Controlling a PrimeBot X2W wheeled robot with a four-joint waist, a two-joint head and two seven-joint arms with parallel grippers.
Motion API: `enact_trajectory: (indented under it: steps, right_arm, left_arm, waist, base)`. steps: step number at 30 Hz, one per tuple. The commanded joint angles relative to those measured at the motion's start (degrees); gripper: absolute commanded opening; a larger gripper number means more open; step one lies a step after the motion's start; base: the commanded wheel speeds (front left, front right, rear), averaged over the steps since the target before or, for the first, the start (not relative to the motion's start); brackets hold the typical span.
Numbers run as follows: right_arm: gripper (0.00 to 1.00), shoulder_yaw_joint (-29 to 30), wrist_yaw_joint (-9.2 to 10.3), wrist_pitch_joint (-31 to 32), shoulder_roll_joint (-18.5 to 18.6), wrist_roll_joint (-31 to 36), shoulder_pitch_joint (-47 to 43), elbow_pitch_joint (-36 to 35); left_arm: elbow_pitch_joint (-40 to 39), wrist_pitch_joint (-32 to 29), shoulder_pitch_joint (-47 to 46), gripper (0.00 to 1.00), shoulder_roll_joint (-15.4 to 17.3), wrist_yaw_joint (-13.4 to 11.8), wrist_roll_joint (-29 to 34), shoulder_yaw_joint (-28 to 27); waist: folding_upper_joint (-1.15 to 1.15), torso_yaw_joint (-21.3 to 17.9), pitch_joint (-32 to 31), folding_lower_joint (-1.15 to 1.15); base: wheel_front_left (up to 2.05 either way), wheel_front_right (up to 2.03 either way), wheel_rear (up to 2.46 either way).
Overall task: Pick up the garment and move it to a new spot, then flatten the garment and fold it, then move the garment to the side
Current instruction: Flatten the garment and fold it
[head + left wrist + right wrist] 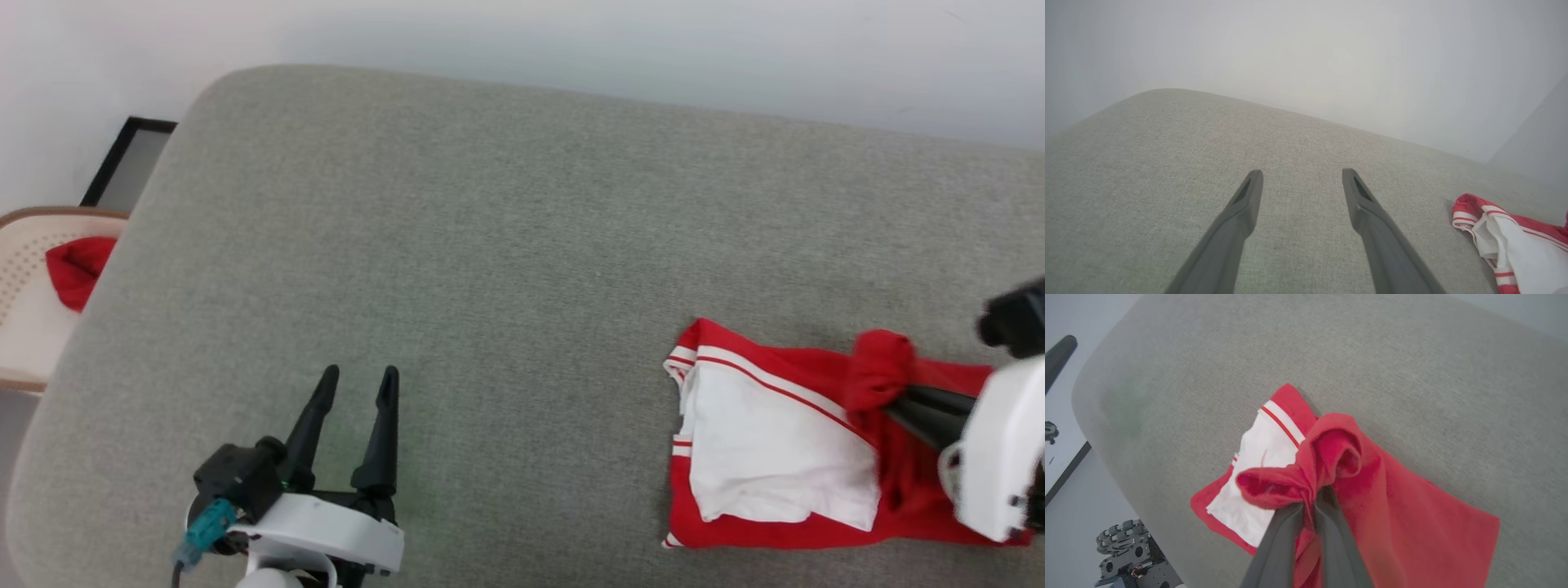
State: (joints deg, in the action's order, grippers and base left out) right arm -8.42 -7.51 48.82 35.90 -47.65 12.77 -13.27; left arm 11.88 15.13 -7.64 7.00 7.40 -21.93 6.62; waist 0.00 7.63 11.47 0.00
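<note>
The right gripper (1310,500) is clenched on a bunched fold of the shirt (1412,506). Its two dark fingers are pressed close together with red cloth pinched between them. Above the fingertips the gathered cloth rises in a twisted knot, lifted off the rest of the shirt. In the head view this gripper (890,404) reaches in from the right edge, its fingertips buried in that same red knot.

The rest of the shirt (767,425) lies crumpled on the grey cushion (490,245), on its right part and close to the near edge. A white section lies folded over the red, with thin red-and-white stripes along its left and upper borders. Beyond the knot the red cloth spreads fairly flat across the cushion.

Well apart from it, at the lower left of the head view, the left gripper (359,380) is released. Its fingers are spread with nothing between them, and bare cushion lies below. In its own wrist view the left gripper (1302,175) points across the empty fabric, and a striped corner of the shirt (1515,245) shows at the lower right.

Past the cushion's left end sits a cream perforated basket (24,318) with a red cloth in it. A black frame (122,163) lies beyond the basket, and a pale wall (571,41) runs behind the cushion.
</note>
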Motion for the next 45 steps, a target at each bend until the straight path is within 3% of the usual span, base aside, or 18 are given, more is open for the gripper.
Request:
enact_trajectory:
  steps: [1, 11, 28, 29, 31, 32, 33, 39, 45]
  right_arm:
    - [0.0, -1.39, 0.05, 0.04, -0.71, 0.23, 1.34, -0.71]
    - [0.0, -14.49, 0.05, -1.1, -5.38, 1.76, 9.61, 3.25]
    - [0.0, -28.44, 0.05, -11.35, -6.97, 1.83, 13.98, 21.1]
    - [0.02, -28.9, 0.05, -12.15, -7.09, 1.51, 14.17, 21.31]
    - [0.45, -29.82, 0.05, -13.62, -7.04, 0.63, 14.75, 21.31]
    - [0.78, -30.8, 0.04, -14.28, -6.76, 0.16, 15.27, 20.71]
    - [1.0, -31.1, 0.04, -15.26, -6.48, -0.4, 15.58, 20.34]
    - [1.0, -32.19, 0.04, -20.02, -3.99, -3.53, 16.57, 19.28]
    - [1.0, -28.77, 0.04, -27.61, -1.42, -5.4, 16.11, 20.83]
  left_arm:
    - [-0.05, -0.03, 0.52, 1.0, -0.3, 0.13, -0.34, 0.02]
    - [0.38, -0.03, -1.28, 1.0, -1.25, 0.12, -1.11, 0.69]
    - [1.81, -0.03, -3.04, 1.0, -2.62, 0.13, -1.68, 1.29]
    - [1.82, -0.03, -2.96, 1.0, -2.61, 0.12, -2.18, 1.0]
    - [1.63, -0.03, -2.75, 1.0, -2.55, 0.12, -2.49, 0.04]
    - [1.45, -0.03, -2.56, 1.0, -2.43, 0.12, -2.45, -0.33]
    - [1.28, -0.03, -2.35, 1.0, -2.15, 0.12, -2.02, -0.57]
    - [0.62, -0.03, -1.19, 1.0, -0.45, 0.12, 0.18, -1.49]
    - [-0.52, -0.03, 0.08, 1.0, 0.16, 0.12, 2.68, -3.49]
  waist:
    - [0.0, 0.81, 0.12, 0.0]
    - [0.0, 3.73, 2.22, 0.0]
    - [0.0, 5.35, 3.88, 0.0]
    - [0.0, 5.07, 3.64, 0.0]
    - [0.0, 4.5, 3.13, 0.0]
    - [0.0, 4.18, 2.84, 0.0]
    - [0.0, 3.86, 2.53, 0.0]
    - [0.0, 1.43, 0.14, 0.0]
    - [0.0, -1.36, -2.69, 0.0]
  base:
    - [0.0, 0.0, 0.0]
    - [0.0, 0.0, 0.0]
    - [0.0, 0.0, 0.0]
    - [0.0, 0.0, 0.0]
    - [0.0, 0.0, 0.0]
    - [0.0, 0.0, 0.0]
    - [0.0, 0.0, 0.0]
    - [0.0, 0.0, 0.0]
    - [0.0, 0.0, 0.0]
